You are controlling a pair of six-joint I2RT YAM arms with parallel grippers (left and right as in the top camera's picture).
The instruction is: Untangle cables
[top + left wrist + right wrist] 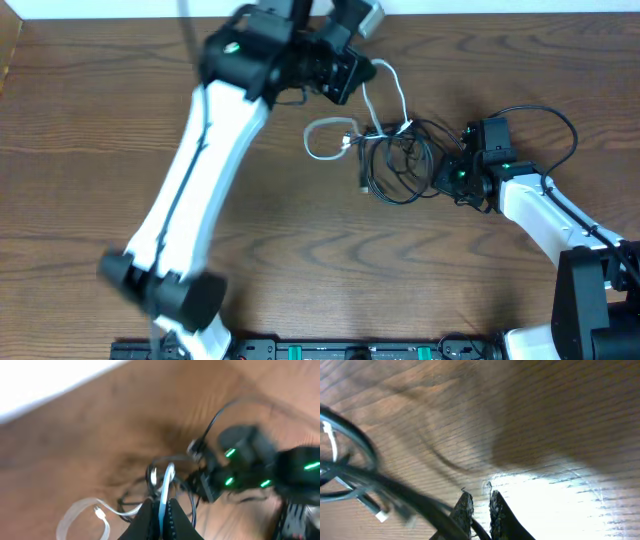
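Observation:
The white cable [326, 124] lies looped at the table's middle and rises to my left gripper [360, 72], which is shut on it and holds it above the table. In the left wrist view the fingers [162, 510] pinch the white cable [168, 476], and its loop and plug lie at the lower left. The black cables [396, 166] form a tangle just right of the white loop, with the white cable running through it. My right gripper [447, 172] is at the tangle's right edge. Its fingers [479, 502] are shut on a black cable [350, 440].
A thick black cord [545, 112] arcs behind the right arm. The left arm [190, 180] slants across the table's left half. A white wall edge [45, 385] lies beyond the table's far side. The right arm's green lights [230, 453] show in the left wrist view.

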